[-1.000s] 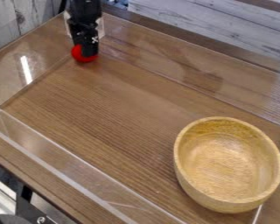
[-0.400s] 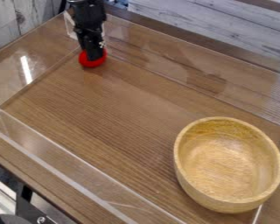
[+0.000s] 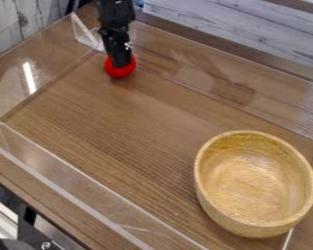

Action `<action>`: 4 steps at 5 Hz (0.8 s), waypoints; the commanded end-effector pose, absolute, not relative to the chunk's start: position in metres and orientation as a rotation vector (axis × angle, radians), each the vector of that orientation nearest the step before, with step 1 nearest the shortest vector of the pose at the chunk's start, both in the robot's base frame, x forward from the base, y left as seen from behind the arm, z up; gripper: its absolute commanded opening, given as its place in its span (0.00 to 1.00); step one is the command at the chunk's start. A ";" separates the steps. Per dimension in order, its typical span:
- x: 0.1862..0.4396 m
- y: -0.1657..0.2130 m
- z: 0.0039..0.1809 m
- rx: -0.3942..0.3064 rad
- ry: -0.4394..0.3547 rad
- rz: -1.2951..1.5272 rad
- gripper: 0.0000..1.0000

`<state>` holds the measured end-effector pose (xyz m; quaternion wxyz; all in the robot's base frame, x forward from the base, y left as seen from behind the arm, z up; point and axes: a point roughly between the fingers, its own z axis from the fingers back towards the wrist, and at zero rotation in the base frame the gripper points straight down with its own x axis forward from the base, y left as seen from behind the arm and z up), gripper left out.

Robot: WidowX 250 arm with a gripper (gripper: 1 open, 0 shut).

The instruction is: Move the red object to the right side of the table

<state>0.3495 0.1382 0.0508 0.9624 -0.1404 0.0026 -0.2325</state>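
The red object (image 3: pixel 120 67) is a small bright red ball at the far left of the brown wood-grain table (image 3: pixel 133 127). My black gripper (image 3: pixel 117 57) comes down on it from above with its fingers closed around its top. Only the lower part of the ball shows under the fingers; its top is hidden. I cannot tell whether the ball rests on the tabletop or hangs just above it.
A round light wooden bowl (image 3: pixel 256 182) stands at the front right. Low clear acrylic walls (image 3: pixel 67 186) edge the tabletop along the front, left and back. Light wooden planks lie behind the back wall.
The gripper has closed on the red object and carried it to the right and slightly toward the front, from the far left corner.
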 end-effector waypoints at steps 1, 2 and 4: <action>0.351 0.146 0.076 -0.285 -0.063 -0.441 0.00; 0.355 0.144 0.063 -0.330 -0.058 -0.475 1.00; 0.363 0.143 0.040 -0.372 -0.050 -0.548 1.00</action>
